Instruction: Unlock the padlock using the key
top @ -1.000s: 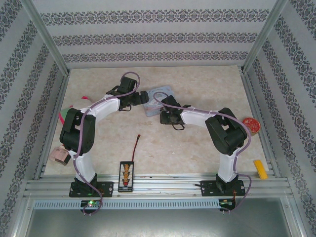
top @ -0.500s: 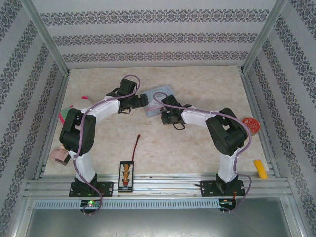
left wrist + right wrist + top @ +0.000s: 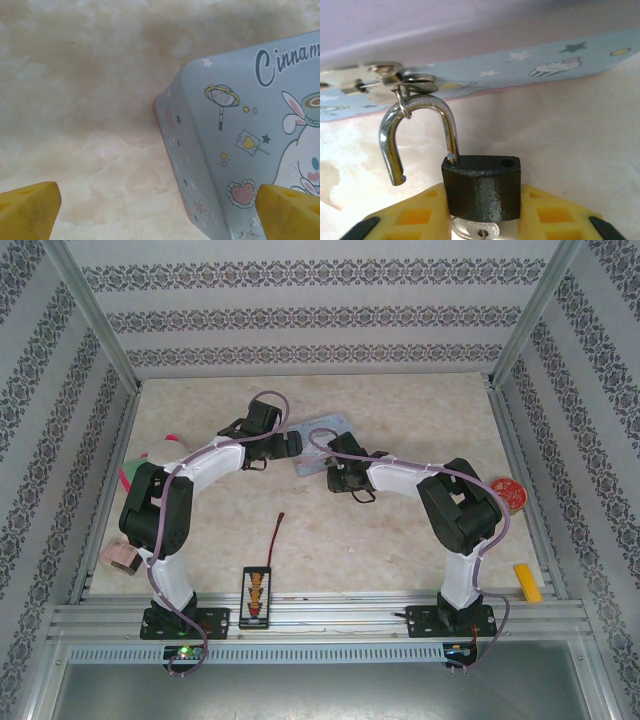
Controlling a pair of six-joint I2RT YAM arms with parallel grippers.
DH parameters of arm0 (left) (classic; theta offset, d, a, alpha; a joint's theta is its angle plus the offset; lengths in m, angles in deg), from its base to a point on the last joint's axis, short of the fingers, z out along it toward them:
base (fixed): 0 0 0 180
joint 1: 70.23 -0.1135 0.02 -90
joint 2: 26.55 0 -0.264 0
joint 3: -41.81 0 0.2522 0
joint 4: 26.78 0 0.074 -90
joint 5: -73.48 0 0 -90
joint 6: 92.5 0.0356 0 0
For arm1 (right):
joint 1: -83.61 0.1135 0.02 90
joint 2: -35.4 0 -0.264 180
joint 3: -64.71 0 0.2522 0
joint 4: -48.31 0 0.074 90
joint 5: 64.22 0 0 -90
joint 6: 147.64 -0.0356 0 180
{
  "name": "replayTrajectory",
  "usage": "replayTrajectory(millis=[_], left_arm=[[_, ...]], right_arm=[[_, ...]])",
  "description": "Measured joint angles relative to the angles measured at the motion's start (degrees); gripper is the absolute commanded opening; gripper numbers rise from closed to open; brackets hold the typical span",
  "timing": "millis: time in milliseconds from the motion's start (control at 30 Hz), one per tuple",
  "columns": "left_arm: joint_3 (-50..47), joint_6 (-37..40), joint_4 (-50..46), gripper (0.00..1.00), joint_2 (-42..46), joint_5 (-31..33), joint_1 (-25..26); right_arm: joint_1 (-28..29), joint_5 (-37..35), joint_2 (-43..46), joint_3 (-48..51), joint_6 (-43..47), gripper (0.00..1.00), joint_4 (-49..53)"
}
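Note:
The small dark padlock [image 3: 482, 187] sits between the yellow fingers of my right gripper [image 3: 482, 212], which is shut on its body. Its silvery shackle [image 3: 427, 107] has swung open; one leg hangs free and the bend hooks a small ring at the metal hasp [image 3: 375, 70] of the pale blue tin [image 3: 530, 62]. A silver key head [image 3: 479, 231] pokes out under the padlock. In the top view the right gripper [image 3: 335, 478] meets the tin [image 3: 322, 426] from the near side. My left gripper [image 3: 160, 210] is open, straddling a corner of the tin [image 3: 240, 125].
A black strip with orange labels [image 3: 256, 595] and a red cable [image 3: 278, 530] lie near the front. A red round lid [image 3: 508, 492] and a yellow block [image 3: 527, 583] are at the right, a pink cube [image 3: 120, 555] at the left. Patterned walls enclose the table.
The left gripper has moved slightly to the right, and the tin has stayed in place. The right gripper held its place.

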Motion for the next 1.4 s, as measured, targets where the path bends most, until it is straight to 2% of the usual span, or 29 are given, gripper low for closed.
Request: replayTrajectory(millis=[333, 533, 733, 1000, 1200, 1267, 1400], left_arm=[[1.8, 1.6, 0.0, 0.99, -0.4, 0.4, 0.4], [2.8, 2.7, 0.0, 0.99, -1.2, 0.4, 0.4], [2.9, 3.1, -0.1, 0.99, -2.4, 0.4, 0.7], [2.9, 3.1, -0.1, 0.99, -2.4, 0.2, 0.7], [3.0, 3.1, -0.1, 0.99, -2.5, -0.1, 0.7], [3.3, 3.2, -0.4, 0.99, -2.8, -0.1, 0.7], [3.8, 4.3, -1.2, 0.99, -3.1, 0.2, 1.2]], right_arm=[[0.0, -0.1, -0.7, -0.3, 3.1, 0.36, -0.2], [-0.3, 0.0, -0.8, -0.4, 5.3, 0.32, -0.4], [-0.8, -0.2, -0.8, -0.4, 7.5, 0.45, -0.9], [-0.7, -0.2, -0.8, -0.4, 13.3, 0.48, -0.9], [-1.4, 0.2, -2.0, -1.2, 15.5, 0.35, -1.2], [-1.8, 1.1, -2.0, -1.2, 15.8, 0.27, -1.3], [-1.9, 2.3, -1.6, -0.7, 15.0, 0.20, -1.9]])
